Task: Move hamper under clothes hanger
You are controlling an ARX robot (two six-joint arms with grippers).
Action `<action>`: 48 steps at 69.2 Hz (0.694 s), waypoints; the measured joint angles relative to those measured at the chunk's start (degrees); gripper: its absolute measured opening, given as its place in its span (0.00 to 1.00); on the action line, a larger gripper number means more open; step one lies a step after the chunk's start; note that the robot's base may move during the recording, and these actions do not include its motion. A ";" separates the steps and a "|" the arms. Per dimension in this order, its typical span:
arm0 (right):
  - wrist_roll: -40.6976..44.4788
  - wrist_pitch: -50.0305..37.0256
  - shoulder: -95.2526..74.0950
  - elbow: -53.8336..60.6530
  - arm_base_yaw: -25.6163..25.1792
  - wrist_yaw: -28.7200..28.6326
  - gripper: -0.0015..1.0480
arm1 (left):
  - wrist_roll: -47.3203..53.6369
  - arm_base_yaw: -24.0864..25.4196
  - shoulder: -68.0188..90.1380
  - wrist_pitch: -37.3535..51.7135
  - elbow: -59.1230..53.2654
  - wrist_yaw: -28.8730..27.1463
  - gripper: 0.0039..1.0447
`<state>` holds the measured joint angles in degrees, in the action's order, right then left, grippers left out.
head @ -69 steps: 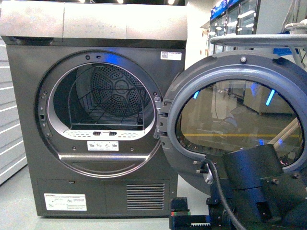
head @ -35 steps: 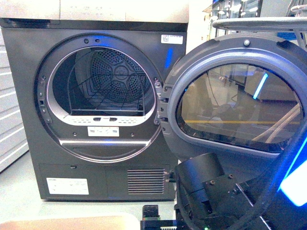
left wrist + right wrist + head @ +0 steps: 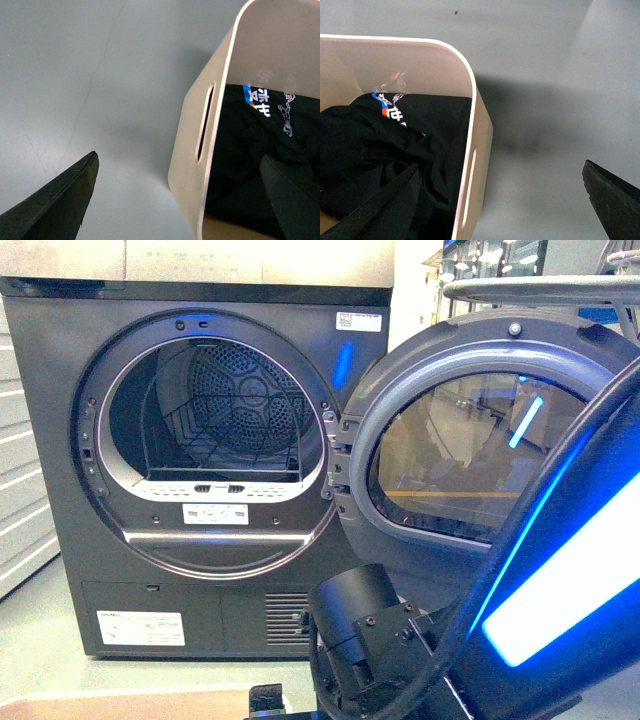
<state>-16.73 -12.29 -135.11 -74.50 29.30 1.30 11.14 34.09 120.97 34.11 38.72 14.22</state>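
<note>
The beige hamper point(image 3: 260, 45) stands on the grey floor with a black printed garment point(image 3: 250, 145) inside. My left gripper point(image 3: 185, 200) is open and straddles one end wall by its handle slot: one finger hangs outside over the floor, the other inside over the garment. My right gripper point(image 3: 497, 205) is open astride the opposite end wall of the hamper point(image 3: 395, 60) in the same way. In the front view only the hamper's rim point(image 3: 120, 702) shows at the bottom left. A grey round bar point(image 3: 540, 288) at the top right looks like part of the clothes hanger.
A dark grey front-loading dryer point(image 3: 200, 440) stands straight ahead, its round door point(image 3: 470, 460) swung open to the right. My right arm point(image 3: 400, 650) fills the lower right of the front view. Bare grey floor point(image 3: 545, 60) surrounds the hamper.
The front view has tilted down slightly. My right arm has swung left and nearer, covering more of the lower right. The hamper's rim now shows at the bottom edge.
</note>
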 joint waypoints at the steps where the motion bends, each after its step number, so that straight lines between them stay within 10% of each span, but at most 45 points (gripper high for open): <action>1: 0.00 0.28 -0.20 -0.42 0.09 0.13 0.92 | 0.00 -0.07 0.22 0.00 0.50 -0.13 0.94; 48: 0.77 10.49 -9.33 -14.88 2.99 3.13 0.92 | 5.07 -5.38 10.56 -3.74 11.37 -2.89 0.94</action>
<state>-15.97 -1.80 -144.44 -89.38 32.29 4.43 16.21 28.71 131.52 30.37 50.09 11.33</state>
